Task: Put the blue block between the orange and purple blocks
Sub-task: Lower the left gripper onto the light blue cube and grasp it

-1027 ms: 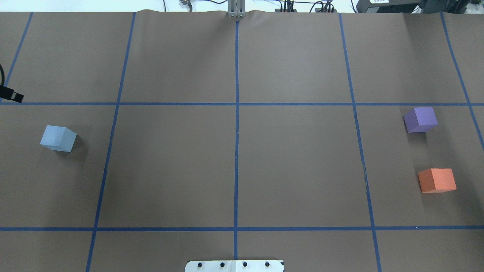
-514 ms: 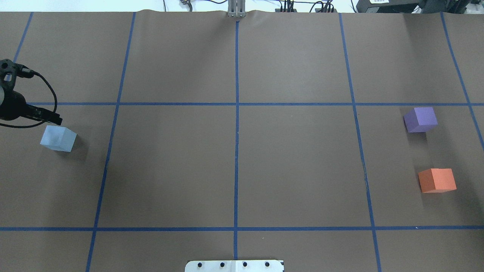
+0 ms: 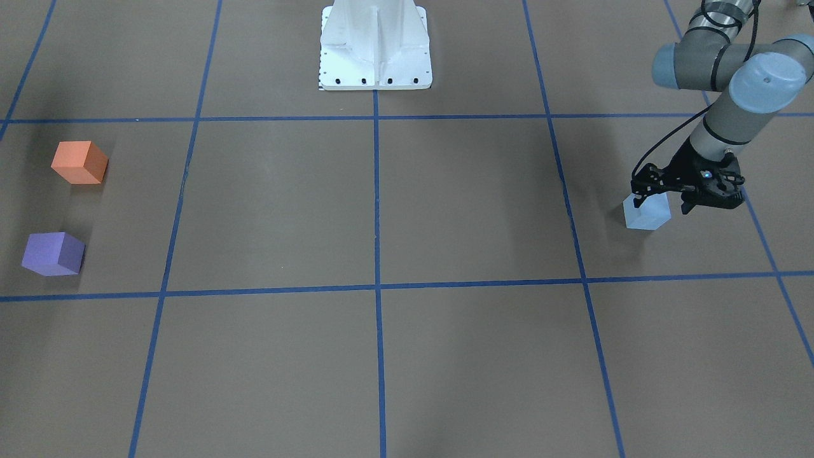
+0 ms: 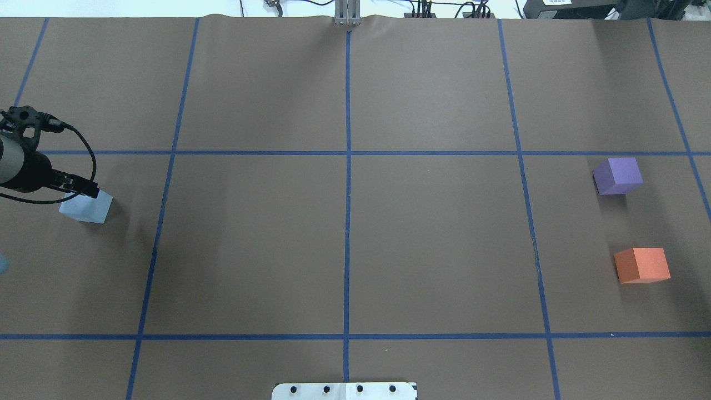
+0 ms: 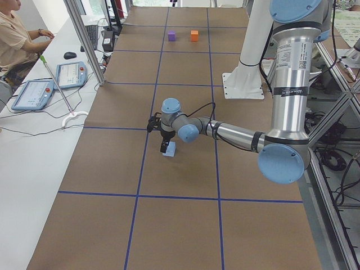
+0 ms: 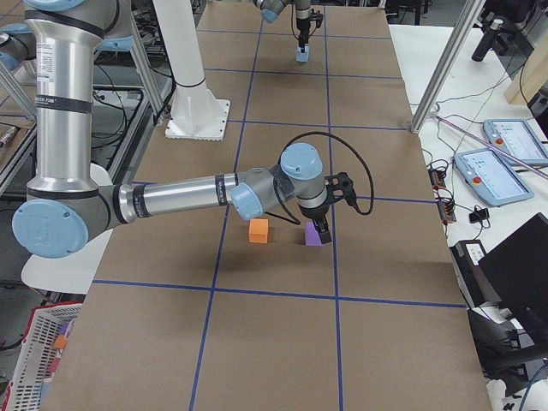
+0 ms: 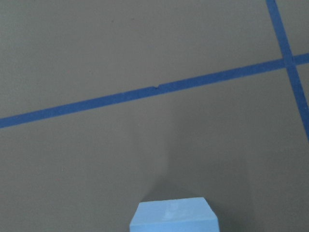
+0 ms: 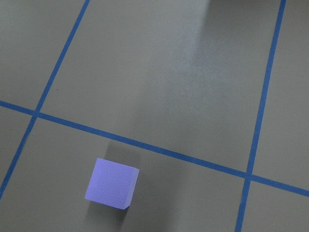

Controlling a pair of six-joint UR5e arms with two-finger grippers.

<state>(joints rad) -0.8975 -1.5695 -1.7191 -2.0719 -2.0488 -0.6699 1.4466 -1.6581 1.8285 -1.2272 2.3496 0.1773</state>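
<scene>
The light blue block [image 4: 86,208] sits at the table's left side, also in the front view [image 3: 647,215] and at the bottom edge of the left wrist view [image 7: 174,218]. My left gripper [image 4: 83,191] hangs just over its far top edge, jaws open and empty [image 3: 664,201]. The purple block [image 4: 617,175] and the orange block [image 4: 642,265] sit apart at the far right, with a gap between them. My right gripper [image 6: 318,229] shows only in the exterior right view, above the purple block [image 8: 112,183]; I cannot tell whether its jaws are open or closed.
Blue tape lines divide the brown table cover [image 4: 433,239] into squares. The robot's white base [image 3: 375,48] stands at the near middle edge. An operator [image 5: 17,39] sits at a side bench with tablets [image 5: 34,93].
My left arm has come in from the left edge and moved right and nearer, from far-left of the blue block to just over it. The blocks have not moved.
</scene>
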